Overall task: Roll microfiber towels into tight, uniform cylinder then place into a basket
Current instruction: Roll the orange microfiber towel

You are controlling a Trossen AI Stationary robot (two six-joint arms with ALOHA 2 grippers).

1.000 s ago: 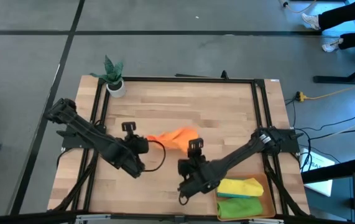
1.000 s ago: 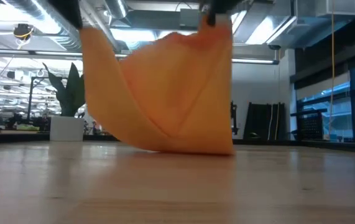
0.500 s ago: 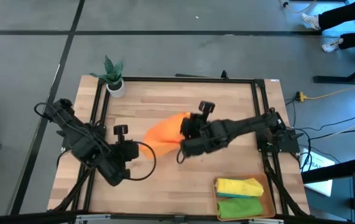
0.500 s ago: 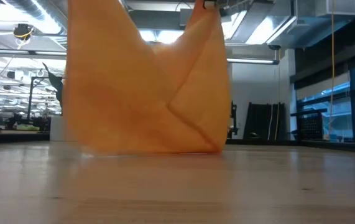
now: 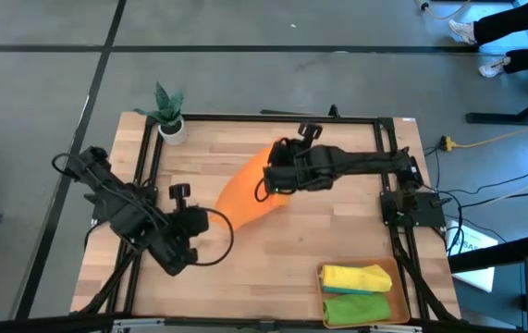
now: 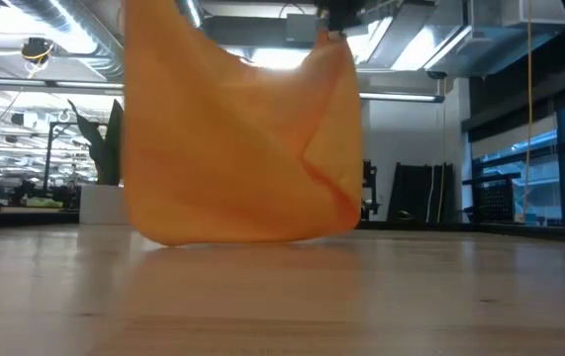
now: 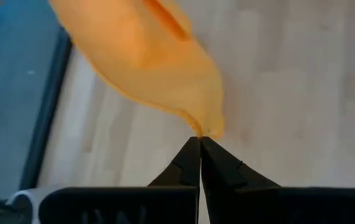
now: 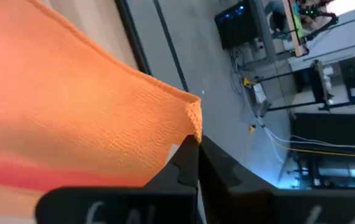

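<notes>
Between the left gripper (image 5: 210, 220) and right gripper (image 5: 268, 178), each pinched on a corner, the orange towel (image 5: 245, 194) hangs unrolled. Yellow and green rolls already sit in the basket (image 5: 324, 298), well off from both.

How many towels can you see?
3. The orange towel hangs above the table's middle, pinched between the left hand and right hand. The yellow towel and green towel lie in the basket. More may be hidden.
</notes>
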